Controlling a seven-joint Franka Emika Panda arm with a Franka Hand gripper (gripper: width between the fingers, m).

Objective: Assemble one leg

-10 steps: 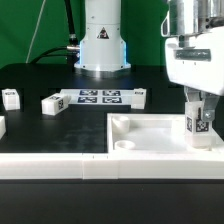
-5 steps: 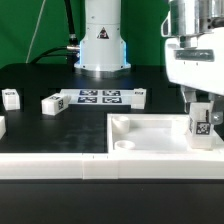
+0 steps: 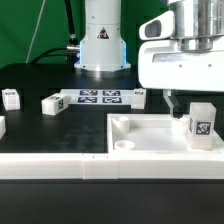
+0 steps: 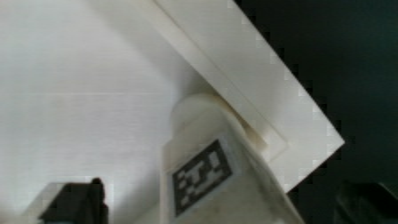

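The leg [image 3: 203,124], a chunky white post with a black-and-white tag facing the camera, stands upright in the near corner of the large white tray-like piece [image 3: 150,135], at the exterior view's right. My gripper [image 3: 200,106] hangs just over it, open. One dark finger [image 3: 172,100] shows apart from the leg's side; the other is out of sight. In the wrist view the leg [image 4: 222,165] stands against the tray's raised rim [image 4: 249,70], with a gap between it and one finger [image 4: 71,200].
Three more white legs lie on the black table [image 3: 10,98] [image 3: 52,103] [image 3: 139,95]. The marker board [image 3: 100,97] lies in front of the robot's base [image 3: 102,45]. A white ledge [image 3: 50,165] runs along the front.
The gripper was shut on the leg. It has since let go, and the hand has turned and widened toward the exterior view's left. The leg stays standing in the tray's corner.
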